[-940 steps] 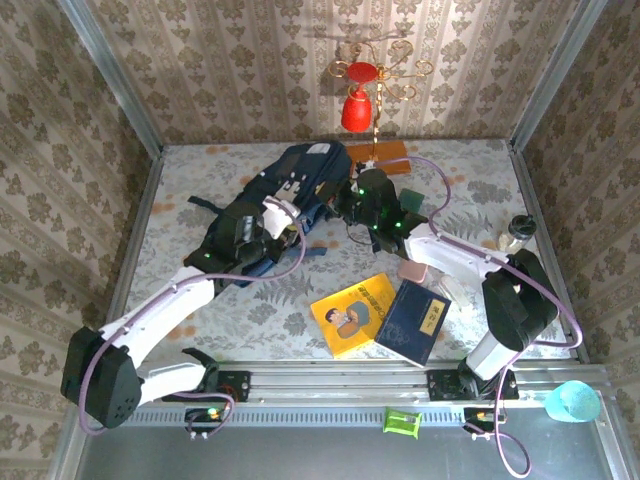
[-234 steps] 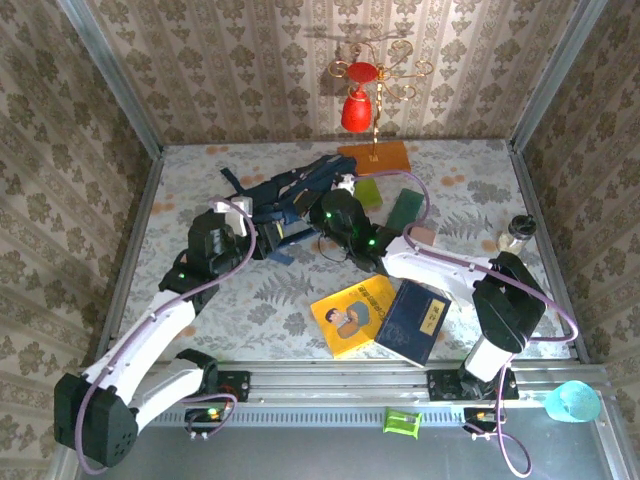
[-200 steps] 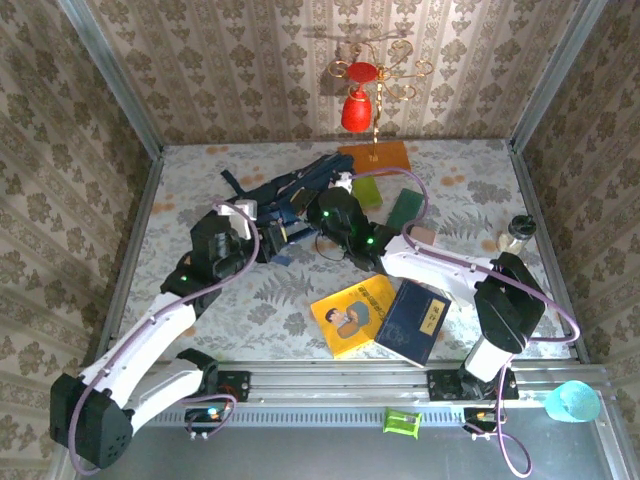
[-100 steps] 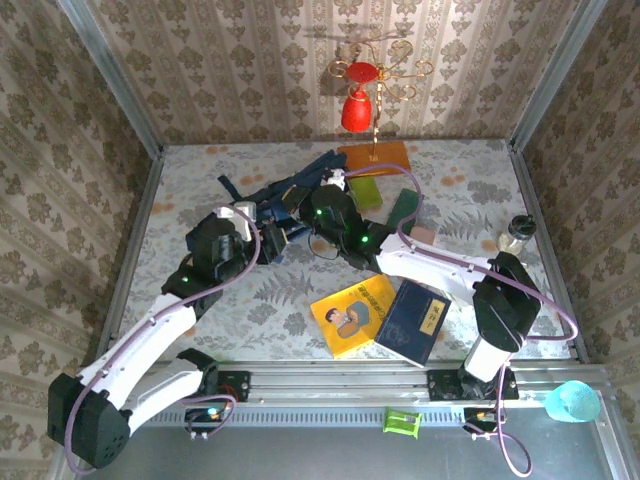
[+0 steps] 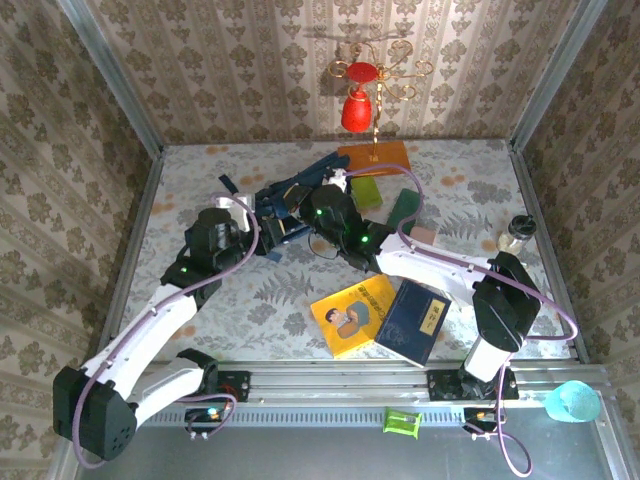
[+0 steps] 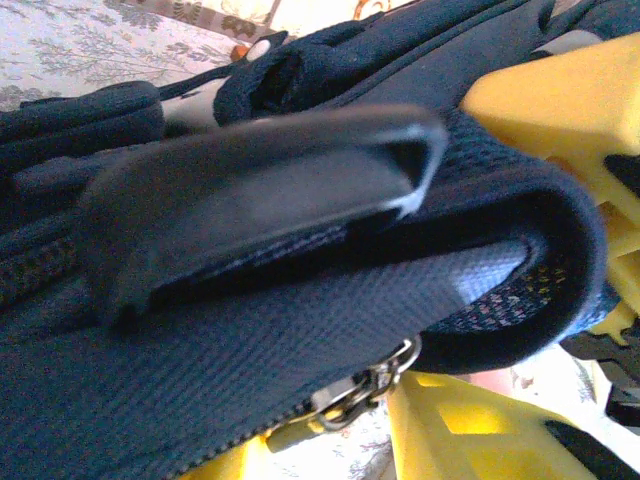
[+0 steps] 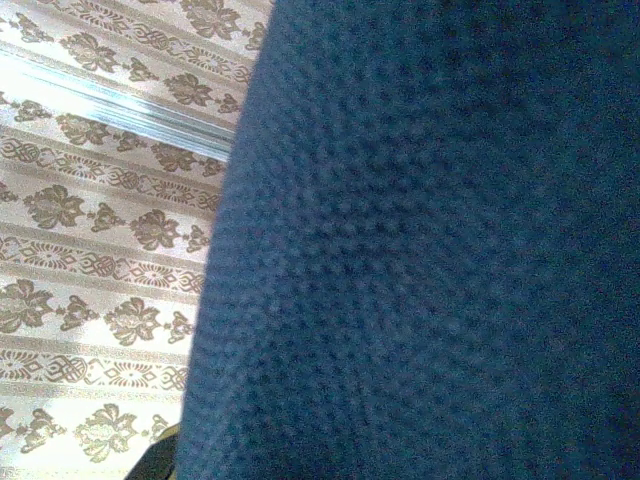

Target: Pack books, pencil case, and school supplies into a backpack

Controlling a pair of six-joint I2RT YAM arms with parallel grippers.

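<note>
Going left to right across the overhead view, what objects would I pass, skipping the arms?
backpack → yellow book → navy book → small bottle → teal cup

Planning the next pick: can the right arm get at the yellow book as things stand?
Probably not yet: the right pincer seems clamped on the backpack. Once it lets go, the yellow book lies uncovered near that arm.

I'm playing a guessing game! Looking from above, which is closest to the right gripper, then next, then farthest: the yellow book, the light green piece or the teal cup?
1. Light green piece, just right of the right gripper, which is at the backpack.
2. Yellow book, on the table nearer the arm bases.
3. Teal cup, off at the near right corner.
</note>
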